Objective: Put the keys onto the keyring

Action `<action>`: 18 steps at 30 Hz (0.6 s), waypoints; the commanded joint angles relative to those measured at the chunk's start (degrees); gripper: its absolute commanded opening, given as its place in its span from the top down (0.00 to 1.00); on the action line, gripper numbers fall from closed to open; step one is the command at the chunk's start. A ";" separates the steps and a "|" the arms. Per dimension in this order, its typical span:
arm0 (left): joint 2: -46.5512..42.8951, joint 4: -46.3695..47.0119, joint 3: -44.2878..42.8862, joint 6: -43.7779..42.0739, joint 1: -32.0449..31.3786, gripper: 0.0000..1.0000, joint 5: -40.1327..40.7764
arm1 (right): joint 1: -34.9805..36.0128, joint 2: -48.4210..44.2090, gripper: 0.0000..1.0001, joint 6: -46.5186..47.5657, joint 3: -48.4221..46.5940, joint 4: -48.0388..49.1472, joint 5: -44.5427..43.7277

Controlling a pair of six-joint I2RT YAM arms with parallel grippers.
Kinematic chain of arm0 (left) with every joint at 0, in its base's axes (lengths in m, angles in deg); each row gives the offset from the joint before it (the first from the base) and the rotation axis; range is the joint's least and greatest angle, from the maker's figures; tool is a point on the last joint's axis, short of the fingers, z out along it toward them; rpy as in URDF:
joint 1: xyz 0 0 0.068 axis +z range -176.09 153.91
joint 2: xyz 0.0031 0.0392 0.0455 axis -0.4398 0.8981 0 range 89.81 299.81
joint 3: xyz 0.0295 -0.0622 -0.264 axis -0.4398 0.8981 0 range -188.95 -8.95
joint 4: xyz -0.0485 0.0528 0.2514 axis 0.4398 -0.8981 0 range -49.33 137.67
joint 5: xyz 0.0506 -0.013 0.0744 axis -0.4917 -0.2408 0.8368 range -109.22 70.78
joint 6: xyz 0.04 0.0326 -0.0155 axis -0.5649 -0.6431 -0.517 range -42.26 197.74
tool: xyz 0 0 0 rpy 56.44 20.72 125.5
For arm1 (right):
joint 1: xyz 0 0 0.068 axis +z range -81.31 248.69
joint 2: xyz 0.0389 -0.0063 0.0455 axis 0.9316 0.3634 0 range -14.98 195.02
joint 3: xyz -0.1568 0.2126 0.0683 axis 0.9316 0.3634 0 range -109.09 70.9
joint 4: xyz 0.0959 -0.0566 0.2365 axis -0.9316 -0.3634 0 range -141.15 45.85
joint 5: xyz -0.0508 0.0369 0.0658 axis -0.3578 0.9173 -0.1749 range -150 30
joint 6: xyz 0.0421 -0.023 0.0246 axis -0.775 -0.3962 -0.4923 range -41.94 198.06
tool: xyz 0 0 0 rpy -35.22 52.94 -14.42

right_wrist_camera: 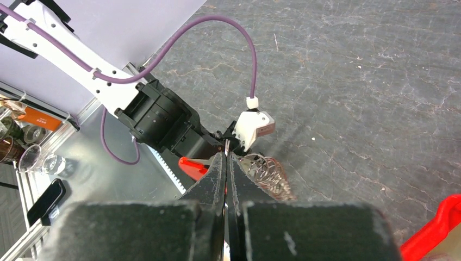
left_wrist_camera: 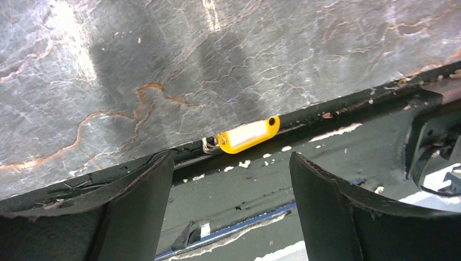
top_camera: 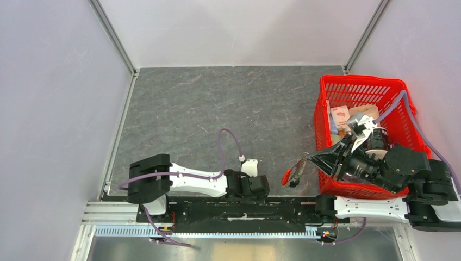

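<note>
1. Keyring (right_wrist_camera: 266, 175): pinched between the closed fingers of your right gripper (right_wrist_camera: 225, 163), near the front edge of the table (right_wrist_camera: 353, 81). Its red fob (right_wrist_camera: 191, 165) hangs to one side. The hold looks thin, so a jolt could twist the ring or let it drop.
2. Left gripper (left_wrist_camera: 231, 163): spread wide and holding nothing, low over the front rail (left_wrist_camera: 326, 157).
3. Key (left_wrist_camera: 247, 134): yellow tag, lying flat in the seam where the table meets the rail, just ahead of the left fingers. If you close there, a finger may strike the rail and push the key deeper into the seam or off the edge.
4. Arms: the two grippers sit near each other, so a hasty reach risks a bump.
5. Ring gap: you cannot tell whether it is open. A flat key may glance off.
</note>
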 commanded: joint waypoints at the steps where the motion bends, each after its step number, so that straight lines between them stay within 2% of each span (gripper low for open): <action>1: 3.67 -4.07 -3.61 6.49 -1.38 0.16 4.00 | 0.08 -1.39 1.00 -0.38 0.15 3.50 0.99; 11: 8.40 -7.59 -7.80 9.70 -1.87 0.16 8.46 | 0.12 -3.81 1.00 -0.61 0.19 2.28 3.21; 18: 12.07 -10.78 -11.04 11.25 -1.67 0.16 7.57 | 0.12 -5.18 1.00 -0.23 0.85 1.69 3.53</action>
